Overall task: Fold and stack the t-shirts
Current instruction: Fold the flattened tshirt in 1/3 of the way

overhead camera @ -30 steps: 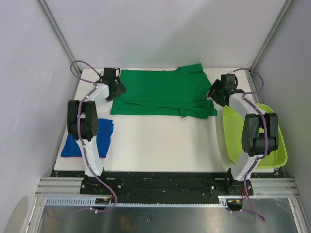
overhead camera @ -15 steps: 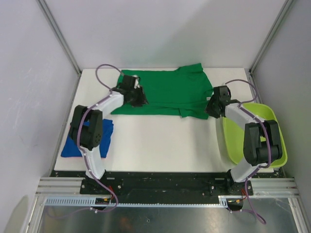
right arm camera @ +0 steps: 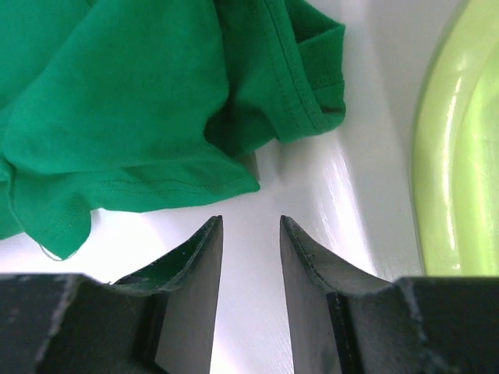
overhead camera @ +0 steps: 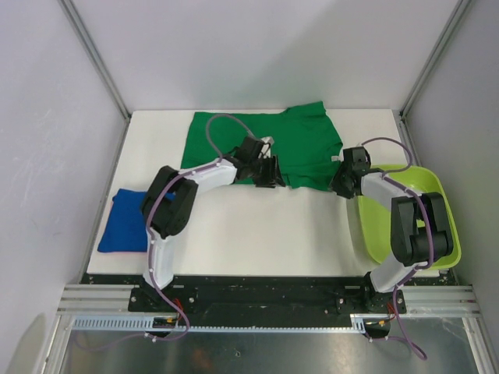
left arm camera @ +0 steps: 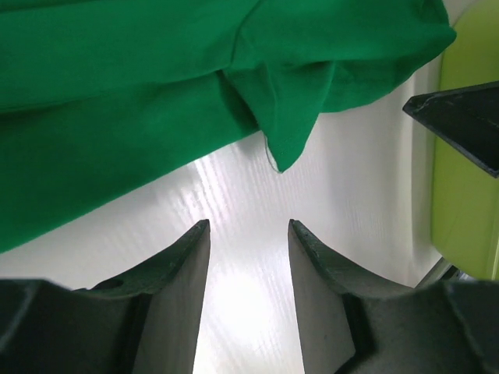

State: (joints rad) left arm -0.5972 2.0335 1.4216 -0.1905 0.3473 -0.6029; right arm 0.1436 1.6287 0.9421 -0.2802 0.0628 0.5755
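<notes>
- Top external view: the dark green t-shirt (overhead camera: 257,140) lies spread at the far middle of the table (overhead camera: 257,226), with its long axis running left to right. The royal blue t-shirt (overhead camera: 125,222) sits folded at the near left, well apart from it. The lime-green tub (overhead camera: 437,234) is at the right edge.
- The left gripper (overhead camera: 265,171) is at the green shirt's near hem, about midway along it. The right gripper (overhead camera: 341,183) is at the shirt's near right corner, between the cloth and the tub.
- Left wrist view: the jaws are partly spread with only bare table between them, pinching nothing. The green cloth lies just beyond the fingertips on the far side. A pointed flap (left arm camera: 284,125) hangs towards the gap, slightly right of its centre.
- Right wrist view: the jaws are likewise partly spread and empty, with white table showing in the gap. The near hem (right arm camera: 179,175) runs across just past the left fingertip. The sleeve (right arm camera: 312,70) lies farther ahead and to the right, beside the tub's rim.
- Judgement: the coming move turns on the near hem lying straight ahead of both pairs of jaws but not yet inside either. Each arm would need to go a little farther forward and down before closing.
- Judgement: the right arm is the nearer one for the sleeve corner and the left arm for the mid-hem flap. With the hem parallel to the shirt's long axis, a grip there suits a fold carried towards the far edge.
</notes>
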